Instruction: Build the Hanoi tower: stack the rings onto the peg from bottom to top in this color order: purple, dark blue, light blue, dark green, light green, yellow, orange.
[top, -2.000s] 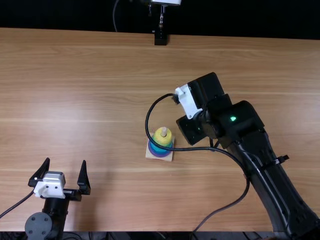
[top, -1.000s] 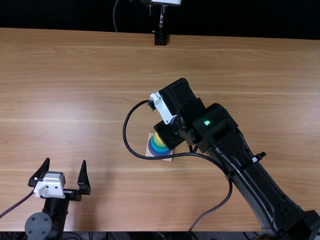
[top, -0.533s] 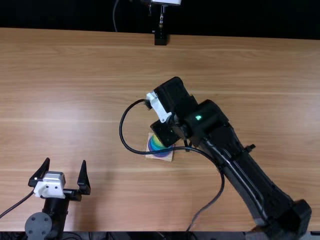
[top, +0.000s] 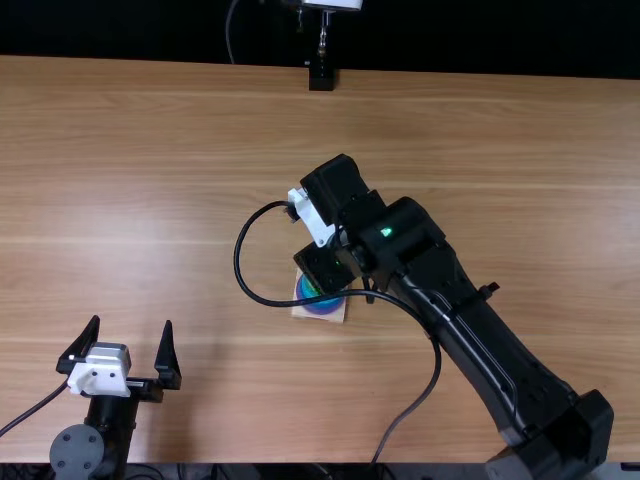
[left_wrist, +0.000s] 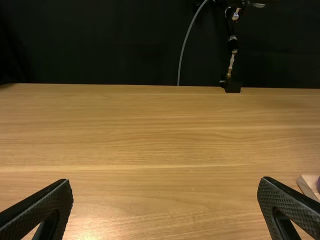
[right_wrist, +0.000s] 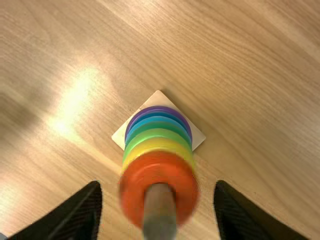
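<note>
Left gripper: we see the left gripper (top: 131, 325) at the lower left of the top view, its jaws spread wide with nothing between them.
Right gripper: near the centre, we find the right gripper (top: 328, 268) over the tower; in its wrist view the jaws stand spread, one on each side of the orange ring (right_wrist: 134, 187), apart from it.
Tower: below that gripper, we see the orange ring around the peg (right_wrist: 160, 215), above yellow, greens, blues and purple, on a square base (right_wrist: 198, 137).
Far edge: we see a black block (top: 321, 78) at top centre.
</note>
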